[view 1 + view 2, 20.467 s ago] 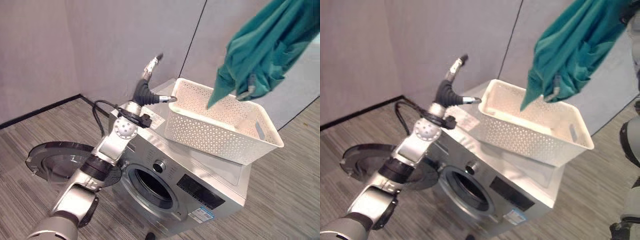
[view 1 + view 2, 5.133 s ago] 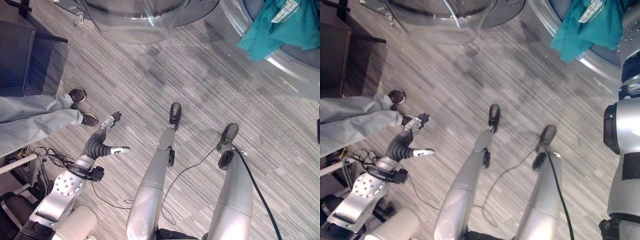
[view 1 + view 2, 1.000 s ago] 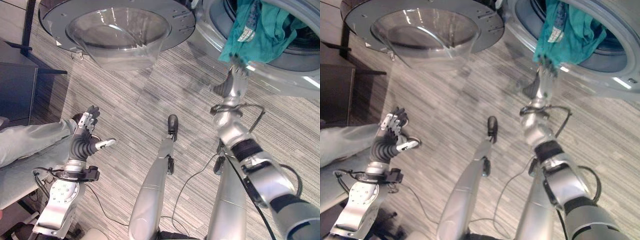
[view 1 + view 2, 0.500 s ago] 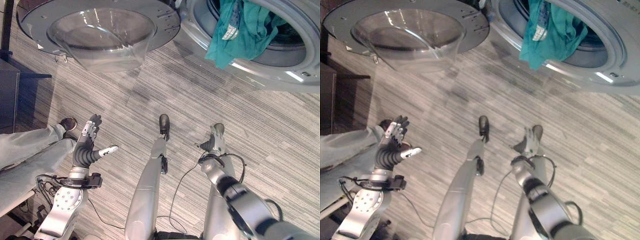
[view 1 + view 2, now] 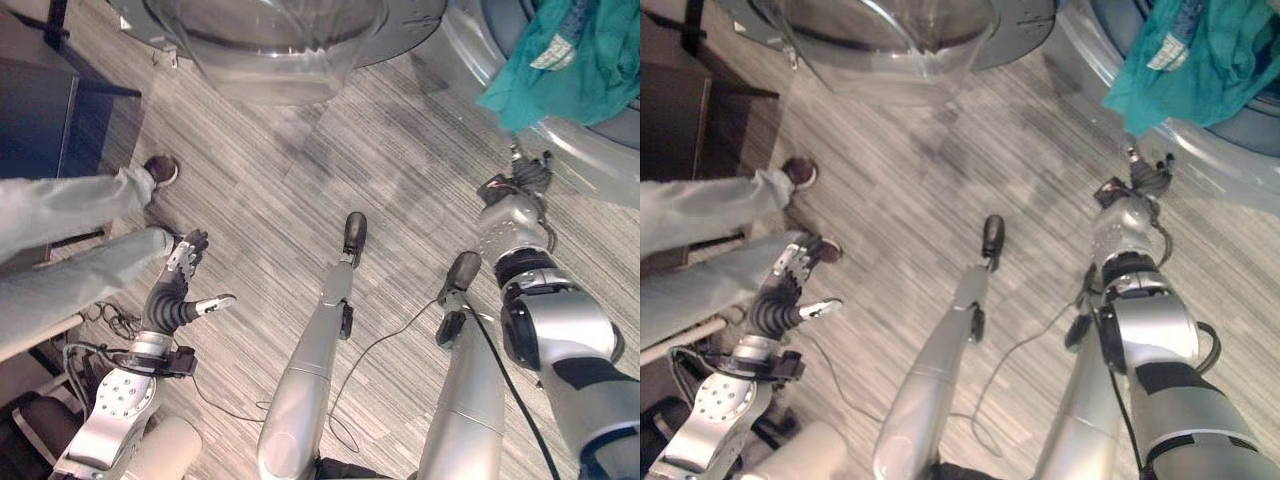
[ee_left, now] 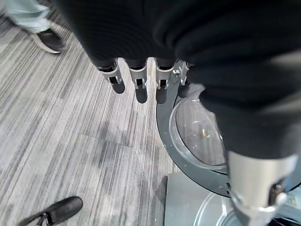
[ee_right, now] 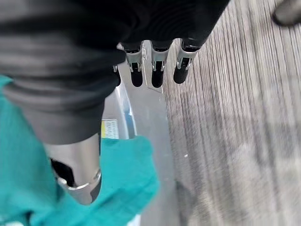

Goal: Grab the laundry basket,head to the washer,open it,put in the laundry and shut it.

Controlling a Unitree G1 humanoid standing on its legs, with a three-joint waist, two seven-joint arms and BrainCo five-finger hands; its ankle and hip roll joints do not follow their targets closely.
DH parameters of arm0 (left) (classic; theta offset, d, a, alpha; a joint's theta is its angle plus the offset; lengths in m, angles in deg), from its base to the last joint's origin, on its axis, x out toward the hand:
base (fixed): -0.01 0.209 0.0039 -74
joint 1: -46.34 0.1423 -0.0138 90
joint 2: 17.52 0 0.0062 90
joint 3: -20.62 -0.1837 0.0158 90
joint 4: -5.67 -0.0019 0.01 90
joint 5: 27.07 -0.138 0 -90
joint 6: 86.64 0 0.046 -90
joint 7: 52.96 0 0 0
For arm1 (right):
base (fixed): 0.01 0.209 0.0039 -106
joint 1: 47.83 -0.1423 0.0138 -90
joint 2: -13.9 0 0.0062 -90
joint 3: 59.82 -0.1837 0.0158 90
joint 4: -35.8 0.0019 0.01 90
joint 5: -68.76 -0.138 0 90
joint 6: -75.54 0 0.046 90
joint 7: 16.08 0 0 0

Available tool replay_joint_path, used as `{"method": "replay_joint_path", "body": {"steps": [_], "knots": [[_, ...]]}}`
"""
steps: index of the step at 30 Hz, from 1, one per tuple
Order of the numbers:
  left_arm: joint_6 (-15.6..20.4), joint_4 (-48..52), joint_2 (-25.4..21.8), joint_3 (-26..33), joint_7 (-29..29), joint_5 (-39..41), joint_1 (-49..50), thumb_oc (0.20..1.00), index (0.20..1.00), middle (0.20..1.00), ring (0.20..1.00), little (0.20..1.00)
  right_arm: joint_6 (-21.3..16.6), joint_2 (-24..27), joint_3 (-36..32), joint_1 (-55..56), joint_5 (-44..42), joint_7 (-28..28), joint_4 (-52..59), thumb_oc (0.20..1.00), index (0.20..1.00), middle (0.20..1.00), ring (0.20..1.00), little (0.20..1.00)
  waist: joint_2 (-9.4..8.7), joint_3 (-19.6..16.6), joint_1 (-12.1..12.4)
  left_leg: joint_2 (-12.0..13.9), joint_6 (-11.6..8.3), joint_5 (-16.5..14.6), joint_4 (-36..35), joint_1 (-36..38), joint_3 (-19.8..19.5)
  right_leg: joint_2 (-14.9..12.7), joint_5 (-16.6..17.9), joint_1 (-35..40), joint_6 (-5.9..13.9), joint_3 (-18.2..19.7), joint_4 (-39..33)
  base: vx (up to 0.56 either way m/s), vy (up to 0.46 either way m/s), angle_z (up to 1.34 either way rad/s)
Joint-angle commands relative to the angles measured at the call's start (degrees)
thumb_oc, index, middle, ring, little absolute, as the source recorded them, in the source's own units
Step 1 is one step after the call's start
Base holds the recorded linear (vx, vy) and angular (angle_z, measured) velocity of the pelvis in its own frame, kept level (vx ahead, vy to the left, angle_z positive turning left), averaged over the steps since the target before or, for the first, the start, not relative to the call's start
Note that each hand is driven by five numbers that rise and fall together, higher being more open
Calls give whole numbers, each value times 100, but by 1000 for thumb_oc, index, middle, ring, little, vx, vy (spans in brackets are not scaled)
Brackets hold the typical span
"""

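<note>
A teal garment [image 5: 575, 60] hangs out of the washer's round opening [image 5: 592, 160] and droops over its silver rim. My right hand [image 5: 522, 178] is raised just below the cloth's lower edge, close to the rim, open and holding nothing. In the right wrist view its fingers [image 7: 155, 70] point straight past the rim, with the teal cloth [image 7: 129, 188] beside the thumb. The washer's glass door [image 5: 275, 35] stands swung wide to the left. My left hand [image 5: 183, 280] hovers low at the left, open and empty, fingers [image 6: 141, 84] straight.
A person's trouser legs [image 5: 70, 215] and brown shoe [image 5: 160, 170] stand close beside my left hand. A dark cabinet [image 5: 35, 100] sits at the far left. Striped grey floor [image 5: 300, 170] stretches between the door and me.
My right hand has come down from up high to just under the hanging teal cloth. The camera has shifted; the left hand has come down and stays open.
</note>
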Motion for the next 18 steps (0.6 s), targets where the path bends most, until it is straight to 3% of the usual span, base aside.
{"method": "replay_joint_path", "body": {"steps": [1,12,17,18], "knots": [[271,92,50,-113,-171,347,-266,1000,1000,1000,1000,1000,-399,176,9,31,-780,329,43,1000,1000,1000,1000,1000,455,142,32,-133,224,-1696,1091,-182,48,-15,391,241,238,17,-1375,2,-32,14],[312,155,19,-254,-322,652,-475,1000,1000,1000,1000,1000,-520,264,-74,-431,-1590,713,-175,1000,1000,1000,1000,1000,589,142,271,-149,172,-1568,963,-369,-152,-83,169,79,216,-114,-1166,12,-28,9],[340,189,21,-233,-369,727,-553,1000,1000,1000,1000,1000,-565,586,87,-849,-1667,788,-178,1000,1000,1000,1000,1000,610,140,376,-160,139,-1514,905,-386,-234,-96,67,18,203,-149,-1045,20,-36,15],[360,202,14,-222,-379,767,-604,1000,1000,1000,1000,1000,-623,839,201,-1041,-1602,756,-102,1000,1000,1000,1000,1000,604,138,397,-160,111,-1478,876,-395,-271,-110,28,0,200,-170,-989,18,-52,21]]}}
